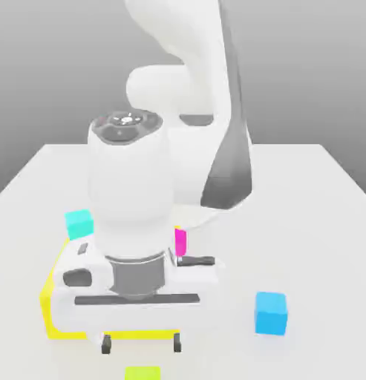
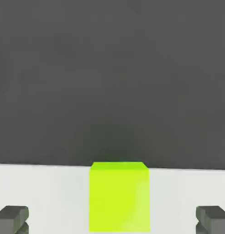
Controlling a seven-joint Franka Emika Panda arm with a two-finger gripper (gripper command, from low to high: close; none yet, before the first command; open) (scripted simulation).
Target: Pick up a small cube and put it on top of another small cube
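Your gripper (image 1: 141, 344) stood wide open over the white table (image 1: 319, 223), holding nothing. The lime-green cube (image 2: 119, 196) sat on the table between its fingers (image 2: 11, 218), untouched, against a grey backdrop.

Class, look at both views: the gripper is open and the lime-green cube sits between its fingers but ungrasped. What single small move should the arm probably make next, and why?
Probably lower the gripper straight down around the lime-green cube. Its fingers stand wide apart, one on each side of the cube and clear of it, so it looks lined up. The cube still rests on the white table, so closing should come only once the fingers flank its sides.
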